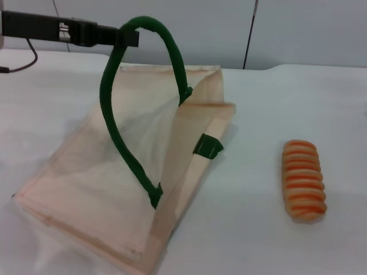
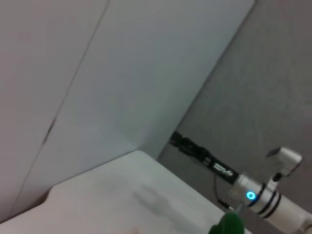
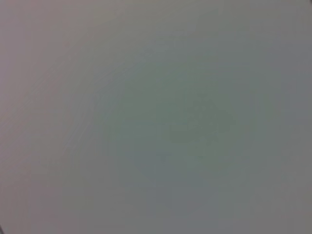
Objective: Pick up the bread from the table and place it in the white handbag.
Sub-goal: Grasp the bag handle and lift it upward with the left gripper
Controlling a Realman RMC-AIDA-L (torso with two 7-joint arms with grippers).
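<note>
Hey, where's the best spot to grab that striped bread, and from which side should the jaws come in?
Probably grip the bread across its narrow middle, coming straight down from above. It lies flat on the table, long axis running away from the robot, with open space on both long sides, so jaws can straddle it along a ridge groove.

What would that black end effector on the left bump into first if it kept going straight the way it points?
Probably nothing new: the left end effector already meets the green rope handle of the white handbag. Beyond that, the way looks free, though depth is unclear.
</note>
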